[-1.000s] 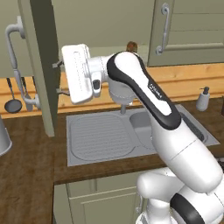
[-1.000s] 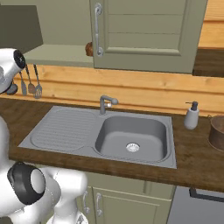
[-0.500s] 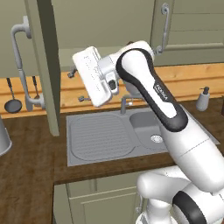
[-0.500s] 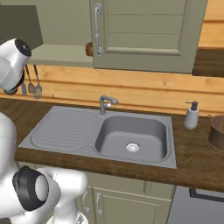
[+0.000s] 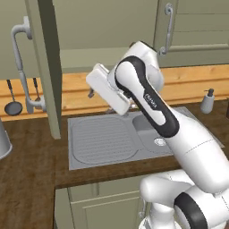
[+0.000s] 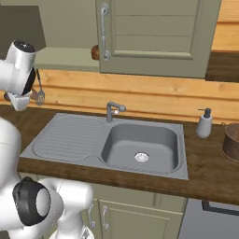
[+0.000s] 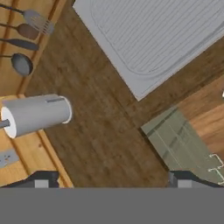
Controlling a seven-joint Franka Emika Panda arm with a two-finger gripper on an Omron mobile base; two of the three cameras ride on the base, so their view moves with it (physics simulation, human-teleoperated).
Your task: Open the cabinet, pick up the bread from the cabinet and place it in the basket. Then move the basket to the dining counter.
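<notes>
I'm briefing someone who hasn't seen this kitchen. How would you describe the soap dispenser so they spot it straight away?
Start at the grey sink set in the dark wood worktop. Just past the basin's right rim, against the pale wood backsplash, stands the soap dispenser. It is a small pale grey bottle with a dark pump on top, unlike the round brown basket further right or the metal faucet behind the basin.

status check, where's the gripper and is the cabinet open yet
Gripper open, empty, fingers spread, aimed down at the worktop. Cabinet left door swung open; bread on the shelf. Open door beside the arm, reach uncertain.
</notes>
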